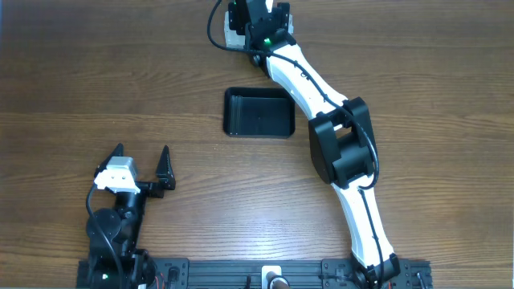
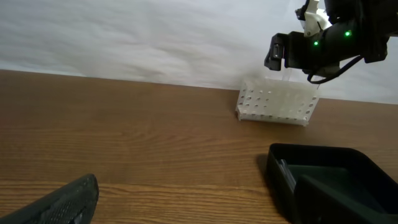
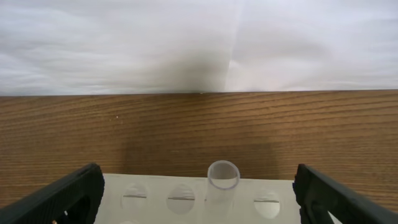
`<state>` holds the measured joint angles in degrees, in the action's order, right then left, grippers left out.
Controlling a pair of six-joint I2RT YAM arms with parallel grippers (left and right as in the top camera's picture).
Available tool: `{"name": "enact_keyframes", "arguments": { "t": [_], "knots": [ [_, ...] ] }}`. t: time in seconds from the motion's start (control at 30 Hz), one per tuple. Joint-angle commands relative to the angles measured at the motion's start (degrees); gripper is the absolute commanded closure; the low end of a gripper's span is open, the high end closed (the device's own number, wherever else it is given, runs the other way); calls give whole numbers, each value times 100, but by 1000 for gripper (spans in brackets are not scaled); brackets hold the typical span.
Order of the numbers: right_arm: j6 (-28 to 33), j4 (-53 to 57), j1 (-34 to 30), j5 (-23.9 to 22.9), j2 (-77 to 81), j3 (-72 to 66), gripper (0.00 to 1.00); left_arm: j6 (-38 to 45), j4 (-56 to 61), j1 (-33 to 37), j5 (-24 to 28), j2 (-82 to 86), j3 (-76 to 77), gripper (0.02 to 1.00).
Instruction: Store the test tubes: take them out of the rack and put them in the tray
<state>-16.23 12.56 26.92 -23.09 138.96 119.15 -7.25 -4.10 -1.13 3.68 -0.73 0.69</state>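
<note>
The white test-tube rack stands at the far edge of the table; in the top view the rack is mostly hidden under the right arm. One clear test tube stands upright in a hole of the rack. My right gripper hovers open just above the rack, one finger on each side of the tube and not touching it. From the left wrist view the right gripper hangs above the rack. The black tray lies mid-table. My left gripper rests open and holds nothing at the near left.
A white backdrop rises behind the rack along the table's far edge. The right arm runs diagonally past the tray's right side. Bare wooden tabletop lies between the left gripper and the tray.
</note>
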Motion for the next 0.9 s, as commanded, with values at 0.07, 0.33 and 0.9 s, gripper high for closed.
{"name": "enact_keyframes", "arguments": {
  "t": [0.07, 0.33, 0.9],
  "knots": [
    [44, -168, -31, -55, 238, 153, 47, 44, -4, 35, 55, 35, -33, 20],
    [66, -216, -61, -57, 273, 153, 112, 42, -4, 35, 57, 35, -33, 18],
    [175, -289, -122, -98, 369, 151, 400, 42, -4, 35, 55, 35, -33, 18]
  ]
}}
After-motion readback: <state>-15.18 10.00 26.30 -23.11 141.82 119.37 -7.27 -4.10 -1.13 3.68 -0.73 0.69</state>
